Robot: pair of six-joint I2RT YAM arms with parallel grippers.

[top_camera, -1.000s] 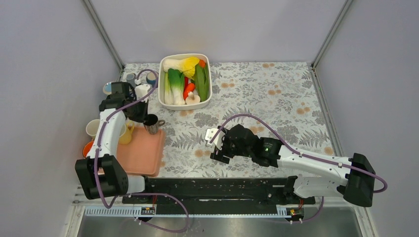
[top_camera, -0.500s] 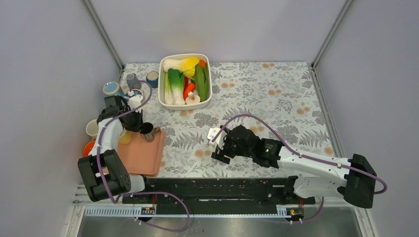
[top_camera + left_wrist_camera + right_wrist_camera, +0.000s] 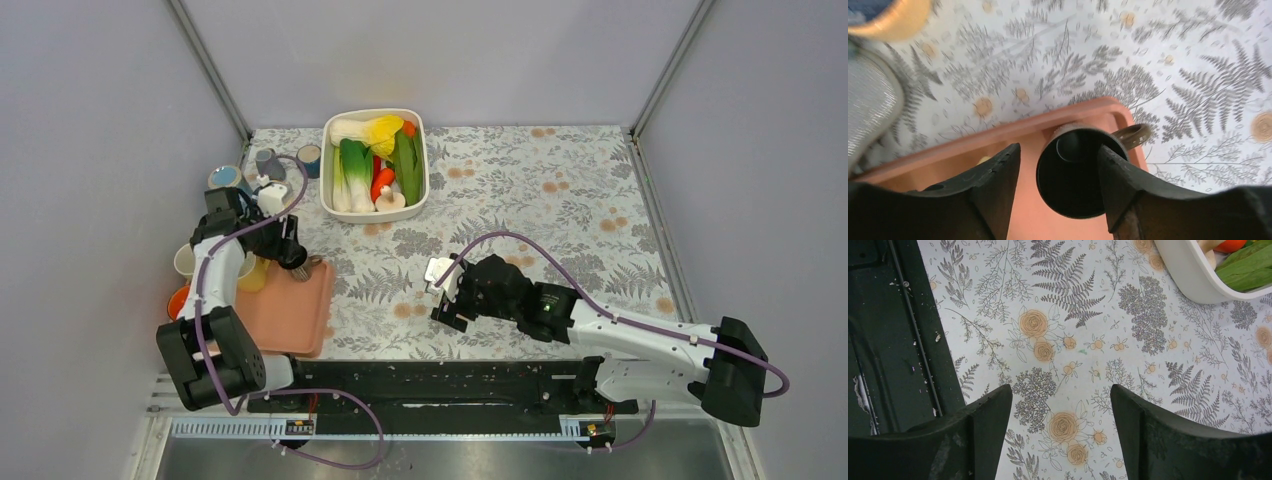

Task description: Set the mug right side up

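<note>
The dark metal mug (image 3: 1075, 172) stands mouth up on the far right corner of the salmon tray (image 3: 998, 135), its handle (image 3: 1133, 136) pointing right over the tray rim. My left gripper (image 3: 1058, 150) is open directly above it: the right finger overlaps the mug's rim, while the left finger stands apart with bare tray showing between. From above, the mug (image 3: 300, 266) sits under the left gripper (image 3: 290, 255) at the tray's (image 3: 290, 320) far edge. My right gripper (image 3: 1060, 395) hangs open over the patterned cloth with nothing between its fingers, at mid-table in the top view (image 3: 440, 300).
A white bowl (image 3: 425, 170) of vegetables stands at the back. Several cups cluster at the left: blue (image 3: 222, 180), grey (image 3: 266, 160), yellow (image 3: 255, 275), cream (image 3: 186, 260). A black rail (image 3: 440, 385) runs along the near edge.
My left gripper has drawn back toward the left and lowered the mug onto the tray corner, then opened its jaws off it. The right arm has barely shifted.
</note>
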